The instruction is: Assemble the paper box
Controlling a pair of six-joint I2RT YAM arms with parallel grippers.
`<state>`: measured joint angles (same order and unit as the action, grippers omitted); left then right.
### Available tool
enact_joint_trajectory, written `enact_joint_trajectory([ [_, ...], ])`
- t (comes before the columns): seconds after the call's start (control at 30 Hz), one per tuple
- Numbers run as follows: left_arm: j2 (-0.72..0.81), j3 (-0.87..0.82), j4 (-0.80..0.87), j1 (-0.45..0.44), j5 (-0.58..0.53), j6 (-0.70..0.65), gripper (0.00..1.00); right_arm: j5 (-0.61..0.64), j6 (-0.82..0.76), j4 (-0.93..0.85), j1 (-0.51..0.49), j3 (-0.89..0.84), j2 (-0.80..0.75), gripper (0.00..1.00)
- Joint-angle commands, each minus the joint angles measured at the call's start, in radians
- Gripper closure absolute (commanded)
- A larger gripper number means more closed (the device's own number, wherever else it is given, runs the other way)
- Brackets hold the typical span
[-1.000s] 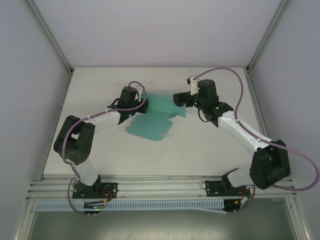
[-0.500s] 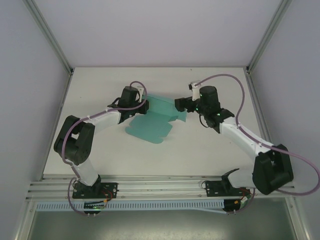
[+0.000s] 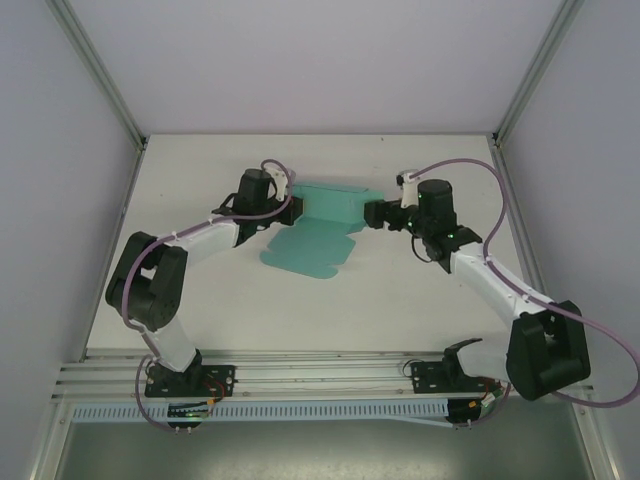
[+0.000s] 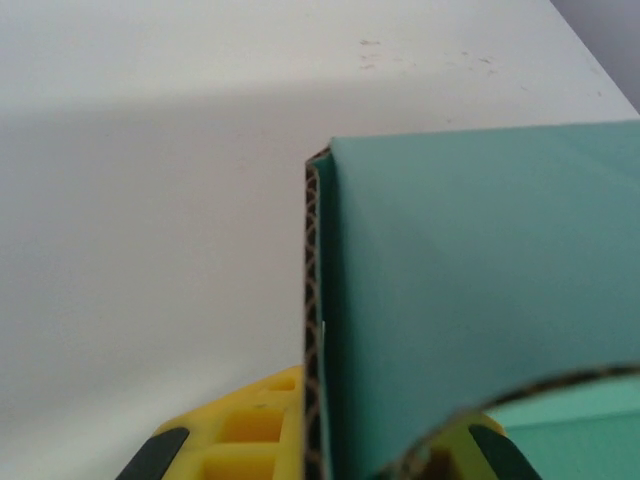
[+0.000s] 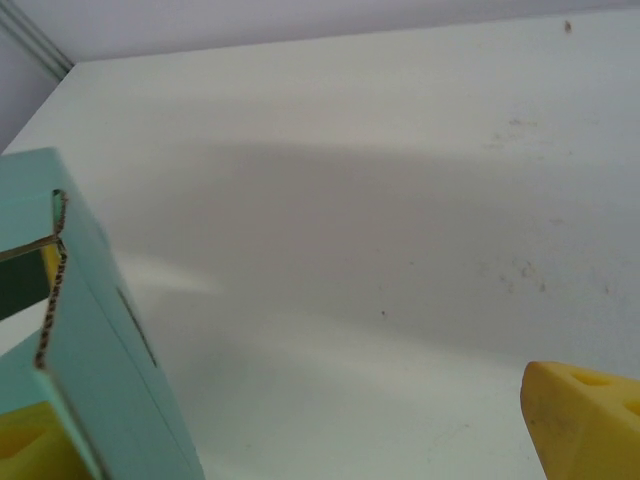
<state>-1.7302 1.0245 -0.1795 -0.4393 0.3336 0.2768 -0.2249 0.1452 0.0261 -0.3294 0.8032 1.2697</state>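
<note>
White, faintly scuffed table (image 3: 400, 300) is ringed by pale walls (image 3: 300, 60); box (image 3: 315, 245) is clamped by left gripper (image 3: 292, 210), while right gripper (image 3: 375, 213) is held wide apart.

The paper box (image 4: 480, 270) shows a teal panel and its raw corrugated edge above the white worktop (image 4: 150, 200). Yellow fingers (image 4: 235, 440) of the left gripper (image 4: 345, 455) pinch its near end.
</note>
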Motion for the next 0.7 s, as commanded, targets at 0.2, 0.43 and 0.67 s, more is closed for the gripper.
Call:
enact_joint_trajectory([
  [0.2,0.063,-0.048,-0.114,0.002,0.148,-0.069,1.00,-0.240,0.085,0.006,0.072,0.089,0.092,0.05],
  [0.43,0.028,-0.007,-0.028,0.002,0.016,-0.049,1.00,-0.209,0.044,-0.012,0.071,0.074,-0.056,0.05],
  [0.67,0.026,0.003,-0.034,0.001,0.039,-0.044,1.00,-0.165,0.048,0.018,0.071,0.105,-0.088,0.04],
])
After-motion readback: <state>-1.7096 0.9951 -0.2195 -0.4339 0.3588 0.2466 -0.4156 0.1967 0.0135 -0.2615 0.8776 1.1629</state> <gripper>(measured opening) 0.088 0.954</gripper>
